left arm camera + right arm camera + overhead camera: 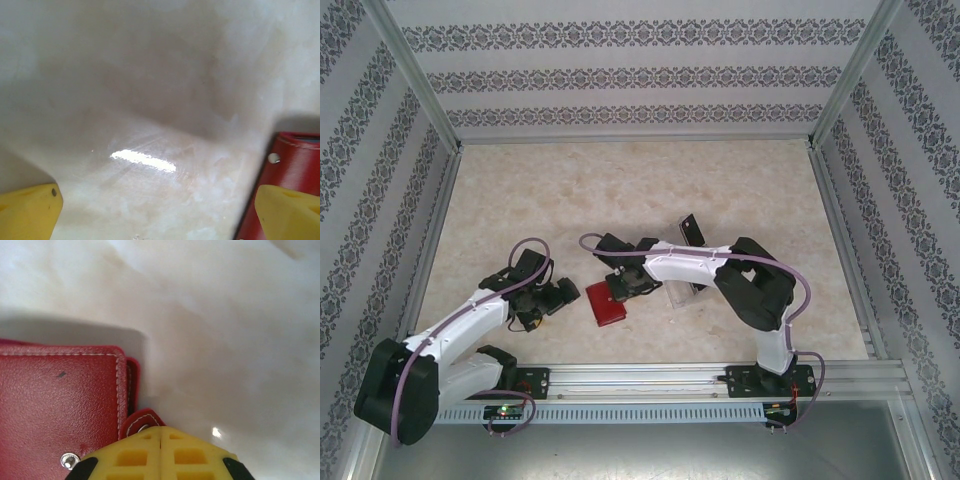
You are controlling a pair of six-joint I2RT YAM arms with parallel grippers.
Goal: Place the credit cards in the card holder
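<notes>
The right hand [160, 432] has its fingers pressed together, tips low over the surface [225, 315]. The wallet's tab [141, 421] pokes out right at those tips. I cannot tell whether it is pinched or only touched. Just left of the tips lies the wallet [60, 410], closed and flat, with a stitched edge and a metal snap [70, 459] near its corner.

The left hand [157, 200] stands wide apart, holding nothing, and the wallet's edge is just beside its right finger. From above, the wallet lies between the two hands.

The cards [692, 230] show as a dark tilted shape beyond the right arm, well apart from either hand.

The wallet looks soft, light and pliable, and I expect it to slide on this glossy surface if pulled from one side. The tab is probably the best place to take hold for opening, with the other hand pinning the body. The cards look thin, stiff and slick, so taking them by an edge would likely suit them best.
</notes>
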